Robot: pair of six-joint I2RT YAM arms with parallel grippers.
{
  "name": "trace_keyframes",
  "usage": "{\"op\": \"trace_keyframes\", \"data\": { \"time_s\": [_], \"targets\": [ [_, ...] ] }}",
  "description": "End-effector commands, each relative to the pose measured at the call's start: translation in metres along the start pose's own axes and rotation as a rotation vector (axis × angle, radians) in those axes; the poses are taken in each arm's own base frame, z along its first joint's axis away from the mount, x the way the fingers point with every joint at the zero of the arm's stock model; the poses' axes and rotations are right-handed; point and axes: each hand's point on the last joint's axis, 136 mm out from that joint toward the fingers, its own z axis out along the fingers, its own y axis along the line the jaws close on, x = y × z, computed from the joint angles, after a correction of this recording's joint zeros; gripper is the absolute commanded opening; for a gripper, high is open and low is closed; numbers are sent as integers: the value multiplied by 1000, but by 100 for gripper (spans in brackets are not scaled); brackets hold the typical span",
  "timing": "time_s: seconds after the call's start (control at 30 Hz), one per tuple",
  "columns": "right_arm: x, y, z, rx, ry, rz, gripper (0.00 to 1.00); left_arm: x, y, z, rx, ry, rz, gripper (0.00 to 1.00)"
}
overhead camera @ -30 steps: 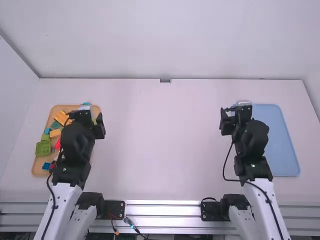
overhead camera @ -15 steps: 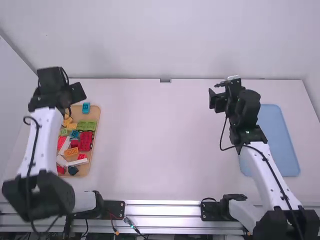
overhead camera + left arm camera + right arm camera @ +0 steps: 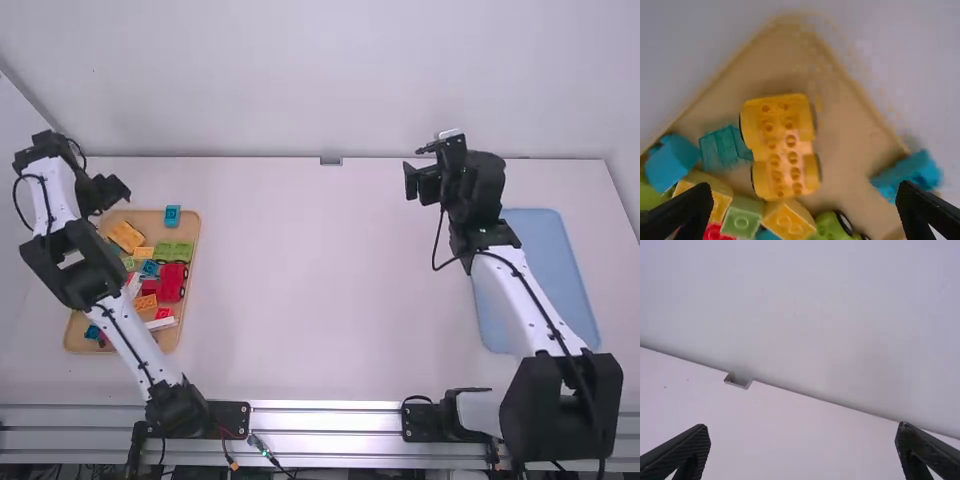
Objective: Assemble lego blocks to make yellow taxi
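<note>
The left tool (image 3: pixel 108 196) and right tool (image 3: pixel 419 168) gape (fingers spread wide).

I get bright, even light across the white table (image 3: pixel 320 290), with glare streaking the metal rail (image 3: pixel 325 420). In my left wrist view, the tray (image 3: pixel 866 102) and a blue block (image 3: pixel 907 174) look blurred towards one side.

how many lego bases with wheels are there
3: in the tray, a yellow base toward the far end, a green one nearer the robot, and a red one nearer than the green. The left arm covers part; more may be hidden.
</note>
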Motion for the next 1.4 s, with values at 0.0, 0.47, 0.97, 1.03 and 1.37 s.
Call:
{"op": "trace_keyframes", "data": {
  "time_s": [0.0, 0.47, 0.97, 1.03, 1.37],
  "targets": [
    [-19, 2, 2, -7, -42, -11, 98, 7, -9, 17, 62, 64, -22, 99],
    [-20, 1, 3, -7, -45, -2, 99, 23, -14, 30, 40, 123, -33, 88],
    [-20, 1, 3, -7, -46, -2, 99, 33, 5, 29, -81, 149, -71, 80],
    [-20, 1, 3, -6, -45, -2, 99, 34, 5, 28, -81, 150, -71, 80],
    [-17, 2, 3, -9, -33, 0, 99, 42, -3, 42, -133, 148, -34, 80]
  ]
}}
